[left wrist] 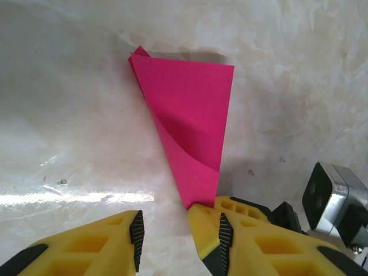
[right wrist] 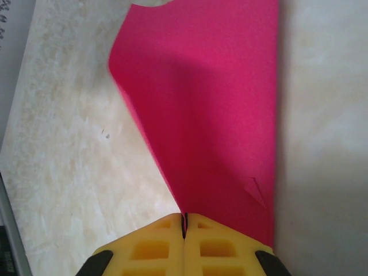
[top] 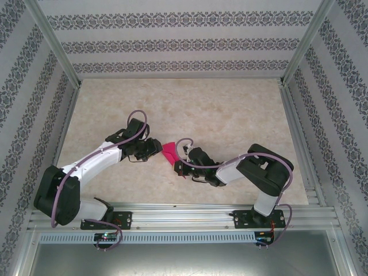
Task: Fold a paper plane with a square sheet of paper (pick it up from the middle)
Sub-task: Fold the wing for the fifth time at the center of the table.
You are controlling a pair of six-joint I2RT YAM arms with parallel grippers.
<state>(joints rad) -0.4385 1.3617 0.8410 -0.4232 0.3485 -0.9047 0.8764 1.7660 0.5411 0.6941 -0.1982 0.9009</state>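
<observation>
On the table (top: 230, 115) I see the pink paper (top: 169, 152) near the middle, folded into a long taper, lying between the two arms. My right gripper (right wrist: 184, 225) has its jaws clamped on the paper's narrow end; the wide end fans out ahead of it. My left gripper (left wrist: 179, 230) is partway open and grips nothing, with the paper's tip just ahead of its gap.
</observation>
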